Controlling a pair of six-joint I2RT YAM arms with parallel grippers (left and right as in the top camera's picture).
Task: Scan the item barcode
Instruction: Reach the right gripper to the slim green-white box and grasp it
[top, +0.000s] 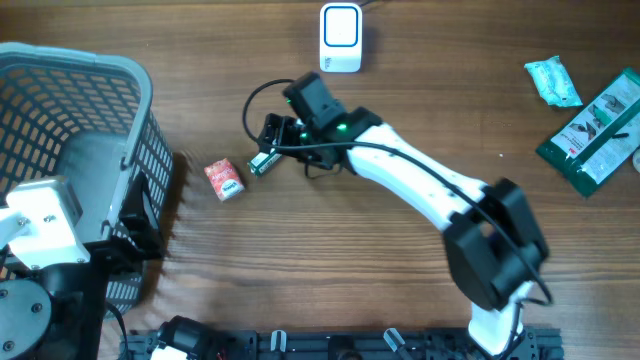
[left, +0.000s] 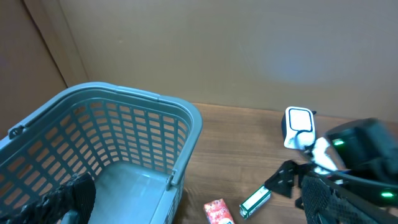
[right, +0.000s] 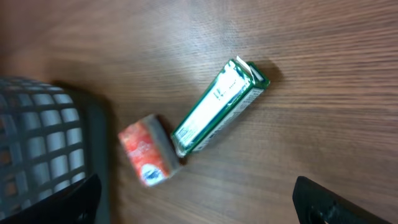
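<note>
Counted across the wooden table (top: 300, 285): two arms, one basket (top: 100, 100), one scanner (top: 340, 38), and four packaged goods, two small ones left of centre and two flat ones at the upper right. The task's pack (right: 217, 106) is a slim, long green carton with a white printed face and a glossy sheen. It lies flat and slanted on the wood at mid-frame in the overhead view, below and left of the scanner. One end sits just beside a small red box (top: 225, 180) of crumpled-looking card. The right gripper (right: 196, 193) hangs over the pack with its black fingers spread wide, holding nothing. The left gripper (left: 196, 199) is likewise spread and empty, at the basket's edge in the lower left. The basket is grey-blue plastic lattice with rounded corners and a thick rim. The scanner is a white, rounded block with a blue-edged window, at top centre. A crinkled teal packet (top: 553, 80) and a longer dark green packet (top: 590, 132) lie well apart from the rest
</note>
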